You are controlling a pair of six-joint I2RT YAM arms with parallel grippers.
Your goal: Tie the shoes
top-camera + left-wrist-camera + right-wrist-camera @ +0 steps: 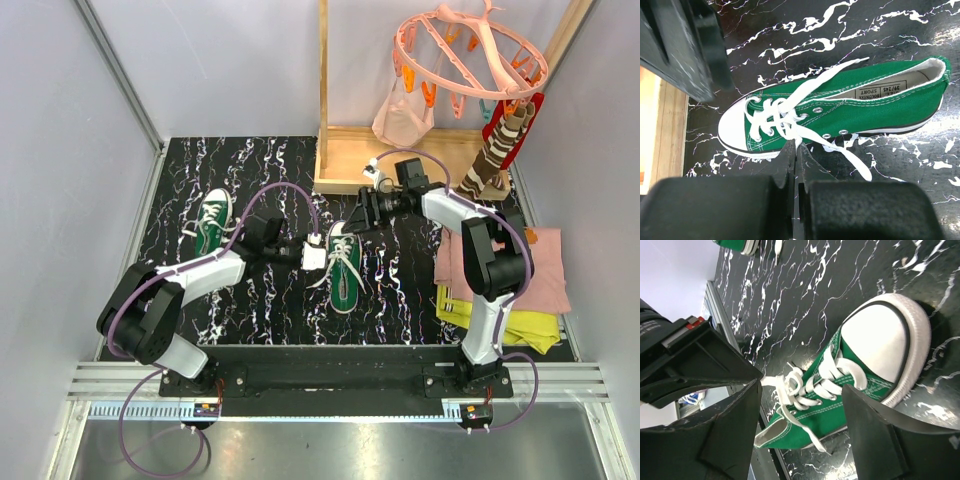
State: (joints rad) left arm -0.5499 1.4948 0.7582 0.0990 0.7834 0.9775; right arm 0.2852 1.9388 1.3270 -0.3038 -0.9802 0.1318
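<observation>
Two green sneakers with white laces lie on the black marbled mat. One point(212, 220) lies at the far left and shows at the top edge of the right wrist view point(737, 244). The other point(343, 268) lies in the middle, toe towards the back. My left gripper point(313, 252) is at this shoe's left side, shut on a white lace point(798, 136) near the eyelets point(796, 145). My right gripper point(355, 218) hovers just beyond the toe cap point(880, 340), open and empty point(801, 390), its fingers point(740, 425) straddling the laced shoe point(840, 400). A loose lace end point(857, 162) trails on the mat.
A wooden frame point(400, 150) stands at the back right, with a pink round peg hanger point(470, 50) and striped socks point(495, 150) on it. Folded pink point(545, 270) and yellow point(520, 325) cloths lie at the right edge. Grey walls close in the sides.
</observation>
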